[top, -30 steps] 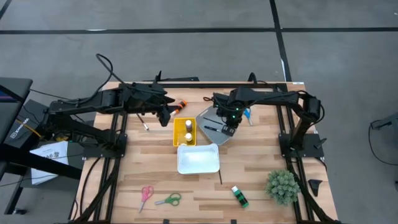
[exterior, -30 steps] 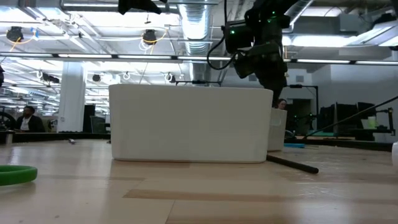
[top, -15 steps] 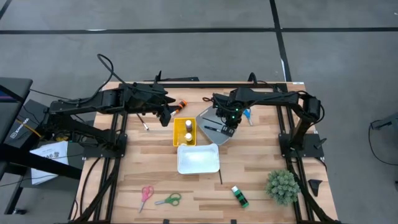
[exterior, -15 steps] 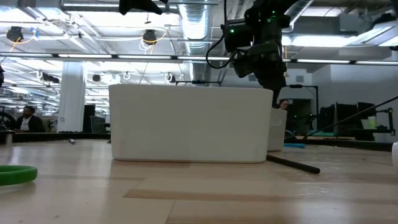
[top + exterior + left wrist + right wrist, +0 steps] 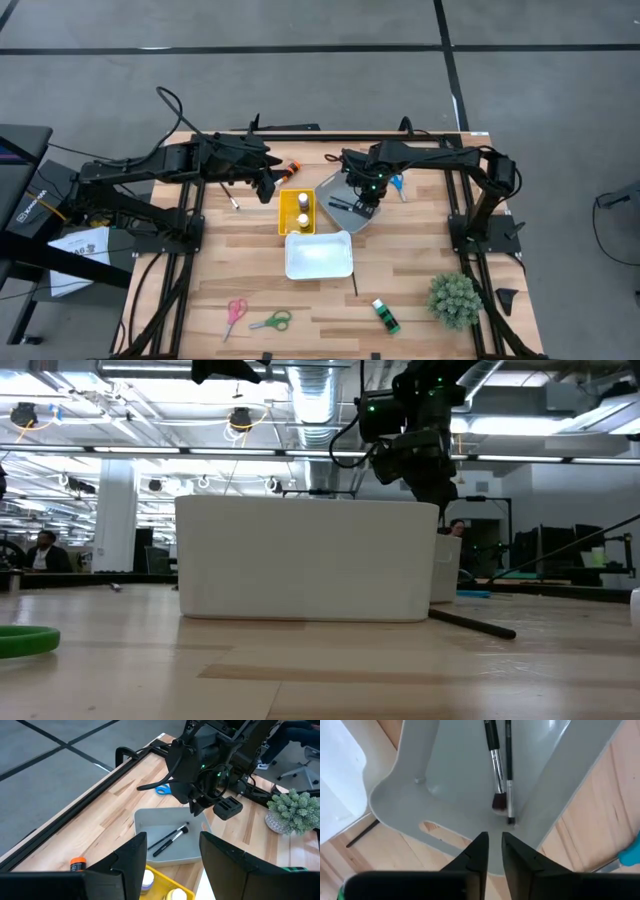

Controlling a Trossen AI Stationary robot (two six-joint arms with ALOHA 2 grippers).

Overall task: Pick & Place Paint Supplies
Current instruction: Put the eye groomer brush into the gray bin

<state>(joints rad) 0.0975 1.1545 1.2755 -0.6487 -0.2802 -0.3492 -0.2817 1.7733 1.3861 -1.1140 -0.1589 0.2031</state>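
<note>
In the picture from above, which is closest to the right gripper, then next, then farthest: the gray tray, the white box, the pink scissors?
1. Gray tray, right under the right gripper.
2. White box, at the table's middle.
3. Pink scissors, near the table's front-left edge.

Grey floor (image 5: 300,70), exposed ceiling ducts (image 5: 310,385)

Right pincer (image 5: 491,851) pointing down, fingers slightly parted, left pincer (image 5: 172,855) open, arm extended

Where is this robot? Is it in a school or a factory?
Probably a big open lab or workshop, not a school. Behind the wooden table run bare ceiling ducts and long strip lights, and a person sits at a far desk.
</note>
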